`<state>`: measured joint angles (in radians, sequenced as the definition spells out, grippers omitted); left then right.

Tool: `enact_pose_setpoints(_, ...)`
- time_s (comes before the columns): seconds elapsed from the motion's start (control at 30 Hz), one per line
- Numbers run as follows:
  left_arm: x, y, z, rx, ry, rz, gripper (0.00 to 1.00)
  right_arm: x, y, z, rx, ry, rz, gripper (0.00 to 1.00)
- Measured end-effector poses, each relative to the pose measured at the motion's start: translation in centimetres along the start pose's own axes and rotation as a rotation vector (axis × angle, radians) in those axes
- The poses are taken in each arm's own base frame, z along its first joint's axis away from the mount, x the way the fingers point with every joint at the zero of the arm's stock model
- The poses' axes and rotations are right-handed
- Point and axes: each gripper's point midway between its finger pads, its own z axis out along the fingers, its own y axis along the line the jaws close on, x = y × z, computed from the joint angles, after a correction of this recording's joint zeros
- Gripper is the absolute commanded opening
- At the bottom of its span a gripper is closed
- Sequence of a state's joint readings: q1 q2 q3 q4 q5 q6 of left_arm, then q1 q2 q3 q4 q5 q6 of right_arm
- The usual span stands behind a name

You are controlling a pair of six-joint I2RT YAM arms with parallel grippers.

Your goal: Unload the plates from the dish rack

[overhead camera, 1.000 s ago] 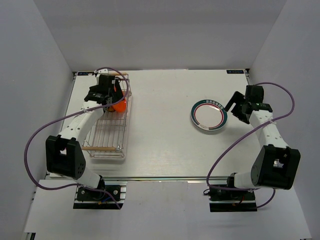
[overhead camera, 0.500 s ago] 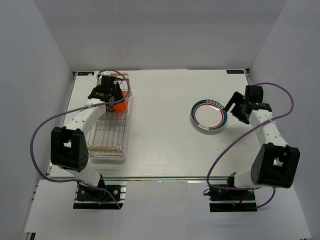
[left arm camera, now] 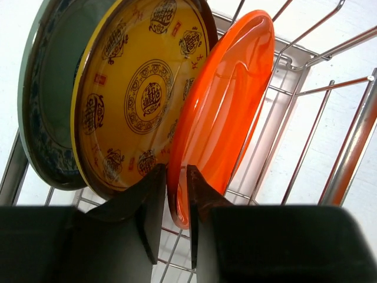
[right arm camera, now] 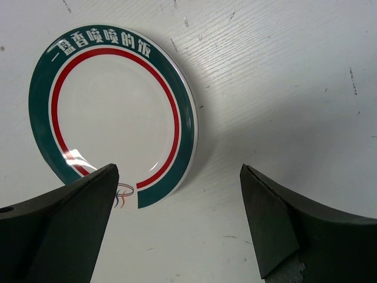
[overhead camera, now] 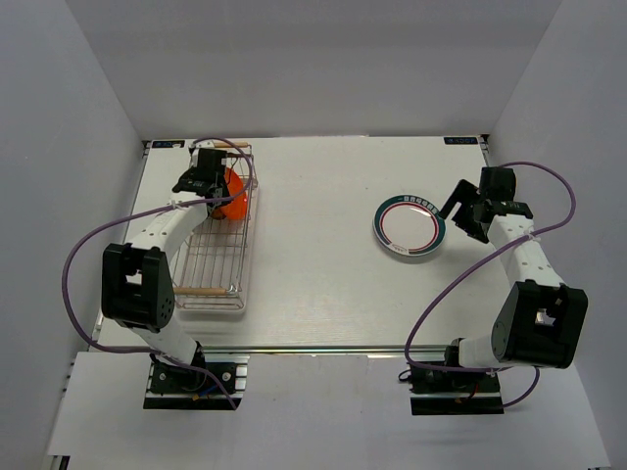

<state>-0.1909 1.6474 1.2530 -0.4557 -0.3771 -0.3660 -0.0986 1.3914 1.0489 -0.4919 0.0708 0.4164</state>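
Elbow swung inward since a second ago, the left gripper (left arm camera: 177,197) clamps the lower rim of the orange plate (left arm camera: 230,112), upright in the dish rack (overhead camera: 214,266) beside a yellow plate (left arm camera: 141,94), likely ready to lift, while the right gripper (right arm camera: 177,177) gapes open by the unloaded white plate (right arm camera: 112,127).

Looking down from above, behind the near edge of the table (overhead camera: 313,294), taking it all in. Peering closely from the left wrist at the racked orange plate (left arm camera: 227,100), and downward from the right wrist at the white plate (right arm camera: 112,118), sharing both with the overhead view.
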Motion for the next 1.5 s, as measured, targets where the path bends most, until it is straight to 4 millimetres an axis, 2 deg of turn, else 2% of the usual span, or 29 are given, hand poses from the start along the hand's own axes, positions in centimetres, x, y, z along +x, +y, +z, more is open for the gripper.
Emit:
enact_pose_setpoints(0.1,0.0,0.1,-0.1,-0.004,0.003,0.0,0.2,0.0,0.0,0.0,-0.003,0.001,-0.002,0.89)
enact_pose_setpoints(0.13,0.0,0.1,-0.1,-0.007,0.004,0.0,0.14,0.0,0.1,0.0,-0.003,0.002,-0.002,0.89)
enact_pose_setpoints(0.3,-0.2,0.5,-0.4,-0.026,0.012,0.0,0.01,0.1,0.1,0.0,-0.007,0.003,-0.002,0.89)
enact_pose_setpoints(0.53,-2.8,1.9,-2.5,-0.108,-0.003,0.009,0.0,0.1,0.3,0.0,-0.017,0.007,-0.001,0.89)
enact_pose_setpoints(0.7,-3.9,3.2,-4.3,-0.156,-0.014,0.014,0.0,0.2,0.5,-0.1,-0.028,0.011,-0.006,0.89)
enact_pose_setpoints(0.87,-5.9,4.4,-7.4,-0.188,-0.064,-0.001,0.0,0.3,1.9,-0.9,-0.114,0.021,-0.032,0.89)
enact_pose_setpoints(1.07,-10.4,4.5,-13.2,-0.101,-0.205,-0.079,0.0,-0.9,6.6,-4.1,-0.398,-0.048,-0.099,0.89)
enact_pose_setpoints(1.17,-11.4,2.8,-16.3,0.079,-0.268,-0.095,0.0,-0.6,9.6,-6.0,-0.596,-0.052,-0.139,0.89)
enact_pose_setpoints(1.23,-11.4,0.6,-18.5,0.255,-0.29,-0.082,0.0,0.1,11.3,-7.1,-0.727,-0.026,-0.157,0.89)
enact_pose_setpoints(1.33,-10.7,-3.4,-20.4,0.509,-0.285,-0.048,0.0,1.1,13.1,-8.4,-0.873,0.017,-0.185,0.89)
enact_pose_setpoints(1.4,-9.8,-6.6,-20.7,0.679,-0.243,-0.012,0.0,1.6,13.9,-8.9,-0.917,0.02,-0.217,0.89)
enact_pose_setpoints(1.5,-7.5,-11.2,-19.7,0.866,-0.137,0.034,0.0,2.6,15.2,-10.1,-0.958,0.003,-0.276,0.89)
